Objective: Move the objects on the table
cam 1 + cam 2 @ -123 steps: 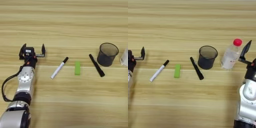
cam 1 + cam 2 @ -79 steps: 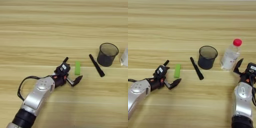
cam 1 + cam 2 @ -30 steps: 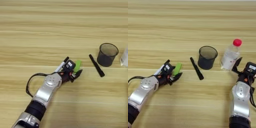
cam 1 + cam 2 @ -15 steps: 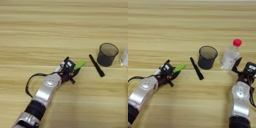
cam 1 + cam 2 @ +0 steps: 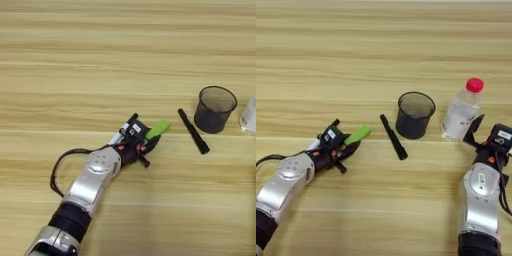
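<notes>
Green block (image 5: 158, 129) was gripped in the closed left claw (image 5: 146, 141), tilted, near the middle of the bench (image 5: 100, 60). Carrying seemed in hand; next it needed a place, perhaps the mesh cup (image 5: 214, 109). Right claw (image 5: 482, 134) waited open near the bench's right edge.

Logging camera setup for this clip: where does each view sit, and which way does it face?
Left eye view: on the head, looking down on the table; shows the left arm, its left gripper shut on the green block.
Right eye view: same head, reaching further right; adds the clear bottle and the right gripper beside it.
Both share the block, black marker and mesh cup.
</notes>
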You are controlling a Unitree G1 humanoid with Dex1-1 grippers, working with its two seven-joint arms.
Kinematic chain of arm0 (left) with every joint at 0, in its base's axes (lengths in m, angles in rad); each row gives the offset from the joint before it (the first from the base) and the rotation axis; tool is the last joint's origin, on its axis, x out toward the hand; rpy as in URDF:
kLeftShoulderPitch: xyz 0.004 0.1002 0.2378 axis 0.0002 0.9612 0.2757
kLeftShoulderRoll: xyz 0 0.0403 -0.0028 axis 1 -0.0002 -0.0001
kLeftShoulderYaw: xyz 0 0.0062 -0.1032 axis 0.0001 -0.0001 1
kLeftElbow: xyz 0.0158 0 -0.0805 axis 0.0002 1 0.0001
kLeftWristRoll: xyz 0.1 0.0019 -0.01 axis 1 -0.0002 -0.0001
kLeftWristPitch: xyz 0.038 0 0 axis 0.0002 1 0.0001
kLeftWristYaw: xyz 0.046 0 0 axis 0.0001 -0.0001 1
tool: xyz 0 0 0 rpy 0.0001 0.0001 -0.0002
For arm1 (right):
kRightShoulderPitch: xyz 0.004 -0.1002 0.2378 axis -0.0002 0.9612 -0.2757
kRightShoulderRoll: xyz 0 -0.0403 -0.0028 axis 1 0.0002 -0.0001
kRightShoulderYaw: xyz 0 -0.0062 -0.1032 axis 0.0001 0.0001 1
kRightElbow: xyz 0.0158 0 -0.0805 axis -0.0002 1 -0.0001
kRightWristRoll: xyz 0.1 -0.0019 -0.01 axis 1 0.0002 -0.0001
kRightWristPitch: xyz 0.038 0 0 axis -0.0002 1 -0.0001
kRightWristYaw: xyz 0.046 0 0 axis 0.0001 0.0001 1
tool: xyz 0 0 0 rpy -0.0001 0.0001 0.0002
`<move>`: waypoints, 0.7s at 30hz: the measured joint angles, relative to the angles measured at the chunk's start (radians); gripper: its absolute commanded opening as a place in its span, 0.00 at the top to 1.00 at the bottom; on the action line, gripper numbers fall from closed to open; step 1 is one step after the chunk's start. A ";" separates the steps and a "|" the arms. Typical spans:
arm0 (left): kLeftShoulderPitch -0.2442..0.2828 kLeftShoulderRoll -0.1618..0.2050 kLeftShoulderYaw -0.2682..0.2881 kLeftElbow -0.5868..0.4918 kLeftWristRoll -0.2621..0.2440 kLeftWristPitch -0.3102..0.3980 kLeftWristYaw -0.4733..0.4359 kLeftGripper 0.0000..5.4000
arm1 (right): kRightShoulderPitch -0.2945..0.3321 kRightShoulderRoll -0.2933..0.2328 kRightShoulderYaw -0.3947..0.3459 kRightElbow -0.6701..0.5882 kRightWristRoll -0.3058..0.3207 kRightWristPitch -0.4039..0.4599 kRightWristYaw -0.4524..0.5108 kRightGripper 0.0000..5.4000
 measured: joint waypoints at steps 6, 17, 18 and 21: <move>0.007 -0.011 0.042 -0.083 -0.048 -0.006 -0.011 0.76 | 0.000 0.000 -0.001 0.001 0.000 0.000 0.000 0.00; -0.057 0.030 0.181 -0.085 -0.061 -0.015 0.084 0.76 | 0.000 -0.001 -0.002 0.004 0.000 0.000 0.000 0.00; -0.064 0.043 0.200 -0.050 -0.047 -0.025 0.109 0.76 | -0.001 -0.001 -0.002 0.004 0.000 0.000 0.000 0.00; -0.069 0.066 0.233 0.029 -0.029 -0.050 0.146 0.76 | -0.001 -0.001 -0.002 0.005 0.000 -0.001 0.001 0.00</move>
